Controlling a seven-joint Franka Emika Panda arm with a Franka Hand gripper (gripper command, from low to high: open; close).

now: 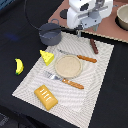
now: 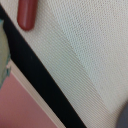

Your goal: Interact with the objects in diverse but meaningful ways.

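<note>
Brown sausage (image 1: pixel 94 46) lies on placemat (image 1: pixel 100 75), at one o'clock from plate (image 1: pixel 68 66). Judged light, rigid, smooth plastic; best pinched mid-length, across short width. Gripper (image 1: pixel 79 33) hangs above; opening hidden, nothing seen held.

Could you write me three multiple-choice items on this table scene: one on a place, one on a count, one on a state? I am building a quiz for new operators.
1. Where does the banana lie?
A. on the plate
B. in the pot
C. off the mat, on the dark table

2. How many orange-handled pieces of cutlery are on the mat?
A. two
B. four
C. none

3. What is on the plate?
A. the cheese
B. nothing
C. the sausage

Answers: 1 C, it lies beyond the mat's edge at the exterior view's left. 2 A, a knife and a fork flank the plate. 3 B, its surface is bare.
</note>
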